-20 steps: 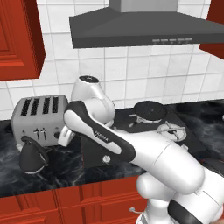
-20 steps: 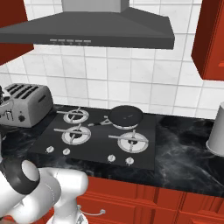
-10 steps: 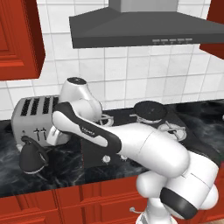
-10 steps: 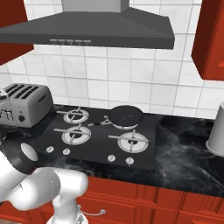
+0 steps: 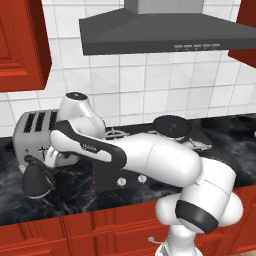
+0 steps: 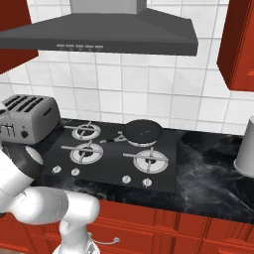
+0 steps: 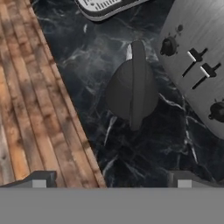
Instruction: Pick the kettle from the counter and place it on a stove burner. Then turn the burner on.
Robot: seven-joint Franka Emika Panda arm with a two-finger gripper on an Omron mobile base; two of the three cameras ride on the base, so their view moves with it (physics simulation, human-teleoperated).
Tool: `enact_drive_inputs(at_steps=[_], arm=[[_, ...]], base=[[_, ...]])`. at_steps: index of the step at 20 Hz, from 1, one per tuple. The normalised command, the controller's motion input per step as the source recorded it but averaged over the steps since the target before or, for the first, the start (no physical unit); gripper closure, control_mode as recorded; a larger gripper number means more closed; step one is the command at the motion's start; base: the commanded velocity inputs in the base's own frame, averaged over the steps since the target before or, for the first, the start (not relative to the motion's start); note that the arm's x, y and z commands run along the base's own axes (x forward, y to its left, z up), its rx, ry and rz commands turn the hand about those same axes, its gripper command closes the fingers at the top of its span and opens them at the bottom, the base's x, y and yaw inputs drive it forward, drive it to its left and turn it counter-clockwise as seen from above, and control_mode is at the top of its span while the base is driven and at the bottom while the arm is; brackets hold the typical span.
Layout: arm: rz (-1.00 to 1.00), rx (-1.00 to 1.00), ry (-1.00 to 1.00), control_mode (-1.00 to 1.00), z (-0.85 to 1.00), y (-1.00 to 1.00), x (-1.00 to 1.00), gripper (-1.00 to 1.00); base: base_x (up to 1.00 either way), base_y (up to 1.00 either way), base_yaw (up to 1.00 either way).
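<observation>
Kettle [image 5: 37, 179] stood upright on the counter [image 5: 75, 192] near its front edge, just in front of the toaster [image 5: 34, 135] and well to the left of the stove [image 6: 114, 154]; in the hand view it lay almost straight below the camera, its arched handle [image 7: 137, 85] running as a dark bar across the rounded body. The arm [image 5: 145, 157] was stretched leftward over the counter with its hand tipped down above the kettle, a pose that looked chosen to bring the claw [image 7: 111, 178] down over the handle from above. The claw was spread wide, its two tips showing far apart at the bottom of the hand view, with nothing between them and well clear of the kettle. The handle ran roughly along the line between camera and kettle rather than across the gap of the fingers, so a descent onto it seemed plausible without much turning, though that was a judgement. The toaster's lever side [image 7: 199, 65] sat close beside the kettle, which left little room on that flank and could catch a finger. On the stove a flat dark pan [image 6: 142, 132] occupied the rear right burner, while the front left burner [image 6: 86, 152] and its neighbours were free, with the white knobs [image 6: 135, 180] lined along the stove's front edge. The pickup had not yet begun.
</observation>
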Motion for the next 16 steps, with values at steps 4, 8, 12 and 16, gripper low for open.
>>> enact_drive_inputs(at_steps=[4,8,12,16], arm=[[0.00,-0.02,0.00,-1.00,-0.23,0.24,0.16,-1.00],[0.00,-0.01,0.00,-1.00,-0.20,0.22,0.19,-1.00],[0.00,0.00,0.00,-1.00,-0.19,0.20,0.20,-1.00],[0.00,0.00,0.00,-1.00,-0.20,0.19,0.24,-1.00]], base=[[0.00,0.00,0.00],[0.00,0.00,0.00],[0.00,0.00,0.00],[0.00,0.00,0.00]])
